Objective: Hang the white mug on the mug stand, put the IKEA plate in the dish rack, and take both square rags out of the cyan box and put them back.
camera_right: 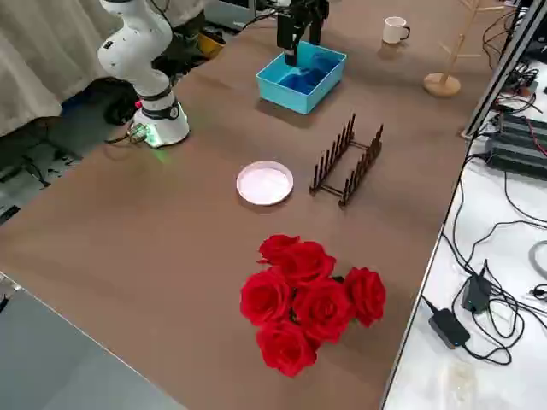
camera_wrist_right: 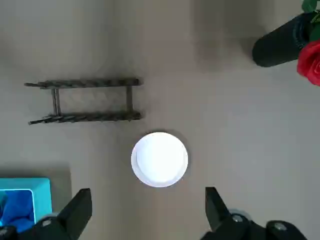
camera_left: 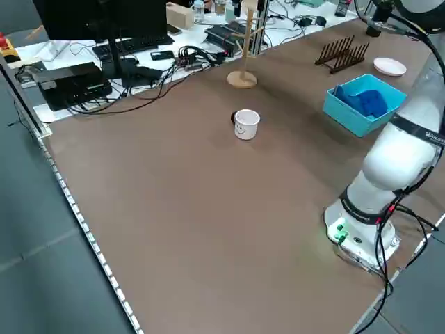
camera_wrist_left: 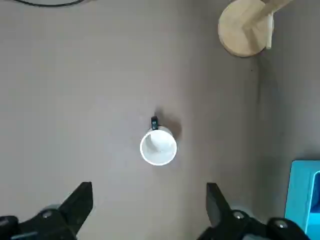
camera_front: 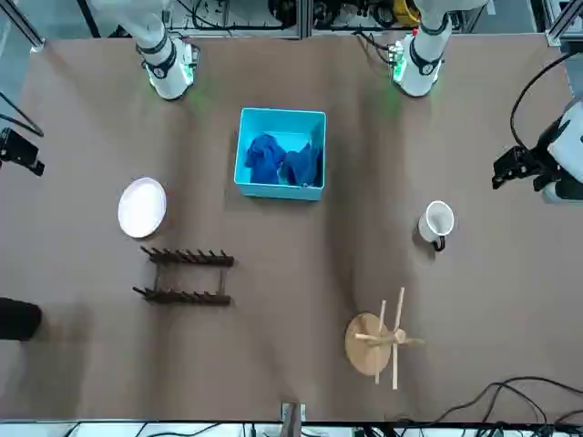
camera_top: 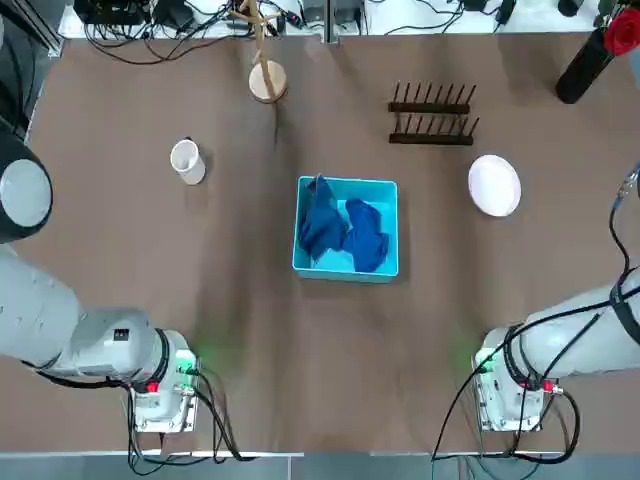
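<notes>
White mug (camera_wrist_left: 158,147) stands upright, dark-handled, under the left claw (camera_wrist_left: 149,210); both claws (camera_wrist_right: 148,212) spread apart.

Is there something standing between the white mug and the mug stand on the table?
Nothing visible does. The white mug stands upright on bare table, and the stretch toward the mug stand holds no other object. The cyan box sits off to the side, outside that path.
</notes>
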